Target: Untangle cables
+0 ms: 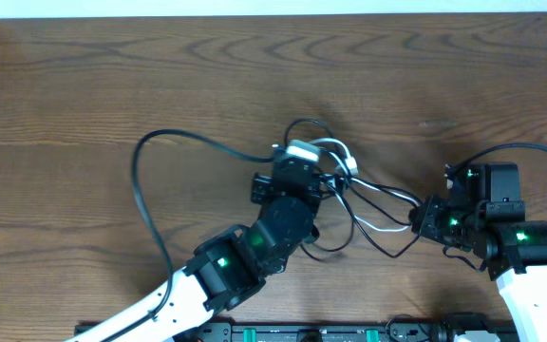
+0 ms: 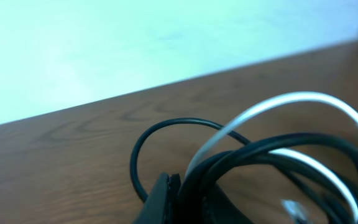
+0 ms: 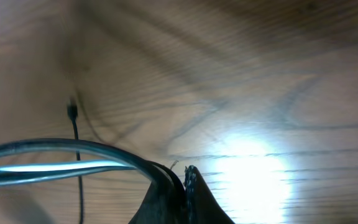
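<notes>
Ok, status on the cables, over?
Left gripper shut on the cables at the knot. Right gripper shut on their trailing strands. Not untangled yet. Arm cord loops off left.

Black and white cables (image 2: 278,146) on wooden table (image 2: 73,162)

Between the jaws: I see the cables (image 1: 368,195) strung from the left gripper (image 1: 299,152) to the right gripper (image 1: 416,220), black and white strands crossing; no clean lane there.
Ahead of left jaws: open table (image 1: 160,66) out to the far edge, with one thin black loop just past the tips.
Left of left jaws: the arm's thick black cord (image 1: 145,195) sweeps a wide arc; bare wood outside it.
Below right jaws: bare wood, with a thin plug end off to one side.
Beyond right jaws: open wood.
</notes>
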Controlling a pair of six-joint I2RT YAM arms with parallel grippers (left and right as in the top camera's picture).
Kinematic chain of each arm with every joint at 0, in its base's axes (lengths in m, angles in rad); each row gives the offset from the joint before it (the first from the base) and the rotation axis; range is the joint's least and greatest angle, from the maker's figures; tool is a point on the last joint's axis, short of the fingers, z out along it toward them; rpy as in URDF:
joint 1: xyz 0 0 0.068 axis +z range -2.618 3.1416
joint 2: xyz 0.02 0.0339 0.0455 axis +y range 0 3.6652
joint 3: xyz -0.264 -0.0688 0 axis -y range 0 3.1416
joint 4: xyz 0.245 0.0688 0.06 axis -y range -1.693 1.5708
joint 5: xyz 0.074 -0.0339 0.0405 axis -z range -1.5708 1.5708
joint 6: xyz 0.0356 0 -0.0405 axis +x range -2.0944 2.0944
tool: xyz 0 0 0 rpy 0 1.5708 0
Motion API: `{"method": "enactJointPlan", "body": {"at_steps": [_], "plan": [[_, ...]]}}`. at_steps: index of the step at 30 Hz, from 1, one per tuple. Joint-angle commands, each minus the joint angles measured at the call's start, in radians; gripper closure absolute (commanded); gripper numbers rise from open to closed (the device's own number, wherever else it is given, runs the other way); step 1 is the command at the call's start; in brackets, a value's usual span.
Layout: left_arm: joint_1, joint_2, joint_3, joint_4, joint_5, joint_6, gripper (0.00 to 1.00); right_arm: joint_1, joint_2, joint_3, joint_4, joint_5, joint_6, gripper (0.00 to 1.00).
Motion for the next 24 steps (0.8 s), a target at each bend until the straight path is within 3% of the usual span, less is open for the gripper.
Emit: {"method": "enactJointPlan", "body": {"at_steps": [1,4,6,10,16,18,19,21,24], "plan": [[0.066,-0.112,0.026,0.028,-0.65,-0.147,0.92,-0.03,0.034,-0.041,-0.051,0.407,0.129,0.99],[0.066,-0.137,0.026,0.028,-0.743,-0.173,0.93,-0.031,0.043,-0.041,-0.049,0.437,0.173,0.99],[0.066,-0.144,0.026,0.027,-0.727,-0.172,0.92,-0.031,0.045,-0.041,-0.042,0.422,0.172,0.99],[0.067,-0.135,0.026,-0.037,-0.599,-0.155,0.92,-0.031,0.051,-0.041,-0.017,0.391,0.172,0.98],[0.116,-0.097,0.026,-0.085,-0.406,-0.156,0.92,-0.03,0.053,-0.041,-0.003,0.347,0.122,0.88],[0.143,-0.09,0.026,-0.085,-0.275,-0.155,0.92,-0.03,0.053,-0.041,0.004,0.346,0.123,0.69],[0.169,-0.089,0.026,-0.086,-0.144,-0.151,0.92,-0.03,0.053,-0.041,0.02,0.337,0.123,0.48],[0.201,-0.085,0.026,-0.085,0.028,-0.083,0.92,-0.03,0.053,-0.041,0.044,0.323,0.115,0.2],[0.246,-0.073,0.026,-0.093,0.29,0.024,0.92,-0.03,0.053,-0.041,0.128,0.246,0.043,0.01]]}}
